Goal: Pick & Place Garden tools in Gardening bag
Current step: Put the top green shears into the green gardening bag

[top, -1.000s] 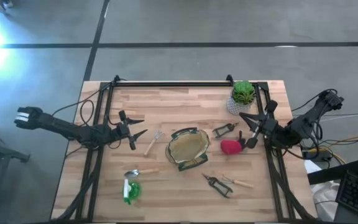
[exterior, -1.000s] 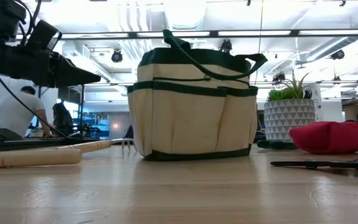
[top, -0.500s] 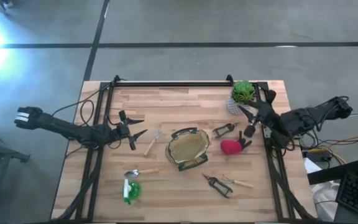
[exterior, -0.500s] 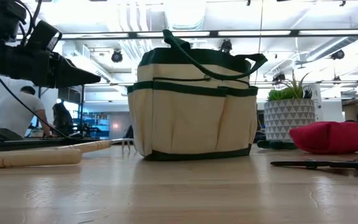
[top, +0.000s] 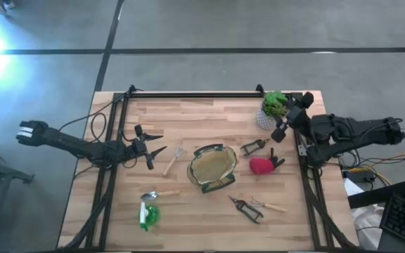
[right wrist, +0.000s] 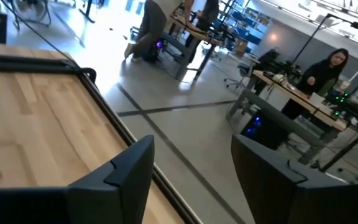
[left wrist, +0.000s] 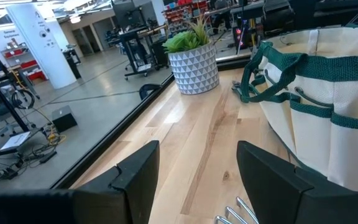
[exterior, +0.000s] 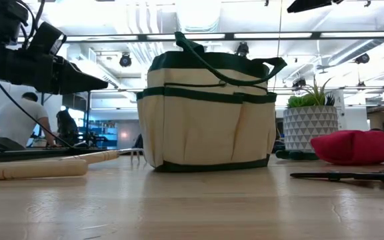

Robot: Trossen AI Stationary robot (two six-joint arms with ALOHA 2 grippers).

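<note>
- The wooden surface (top: 209, 119) shows whole only in the high view.
- The gardening bag (top: 212, 168) stands in the middle of the surface. The high view looks down into its oval mouth, and nothing is to be seen inside. The low view shows only its tan side and pockets.
- The plant pot (top: 273, 109) stands at the far right corner.
- The left gripper (top: 153, 146) hangs left of the bag with its fingers spread wide and nothing between them. The left wrist view shows the bag's green handles up close.
- The right gripper (top: 281, 130) is up high beside the plant pot, fingers spread and holding nothing. Its wrist view looks off the surface at people at desks.
- The red glove (top: 261, 166) lies just right of the bag.
- The green piece (top: 148, 215) lies near the left front.
- The pruning shears (top: 247, 208) lie near the front, cut off in the low view.
- The fork (top: 172, 161) lies left of the bag, the trowel (top: 157, 195) nearer.
</note>
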